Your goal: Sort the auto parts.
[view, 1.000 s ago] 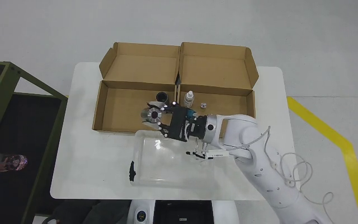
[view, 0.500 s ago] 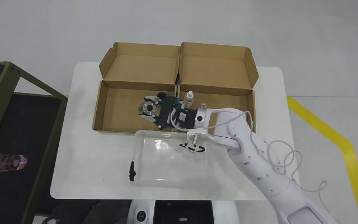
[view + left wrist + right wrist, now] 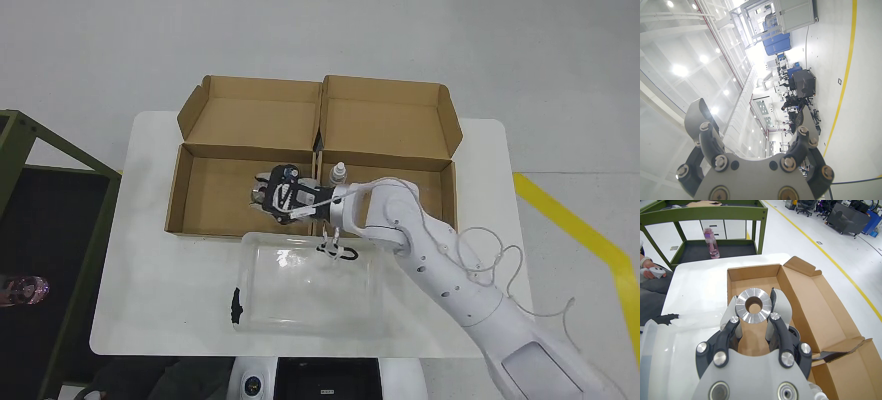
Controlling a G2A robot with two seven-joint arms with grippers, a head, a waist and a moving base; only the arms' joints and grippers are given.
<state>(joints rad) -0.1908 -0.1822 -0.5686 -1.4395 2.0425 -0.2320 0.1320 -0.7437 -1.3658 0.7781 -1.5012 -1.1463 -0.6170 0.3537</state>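
No text or number is legible. The blue cabinets [image 3: 776,42] carry small white marks, too small to read, and so does a floor plate [image 3: 839,81] just beside the yellow line [image 3: 846,75].

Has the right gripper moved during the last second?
Yes. The right gripper, shut on the metal ring, went away from the clear tray, deeper over the left cardboard box.

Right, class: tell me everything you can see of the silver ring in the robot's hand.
The metal ring is a thick silver disc with a round central hole and faint radial lines on its flat face. The right hand is shut on its rim, holding it over a cardboard box compartment.
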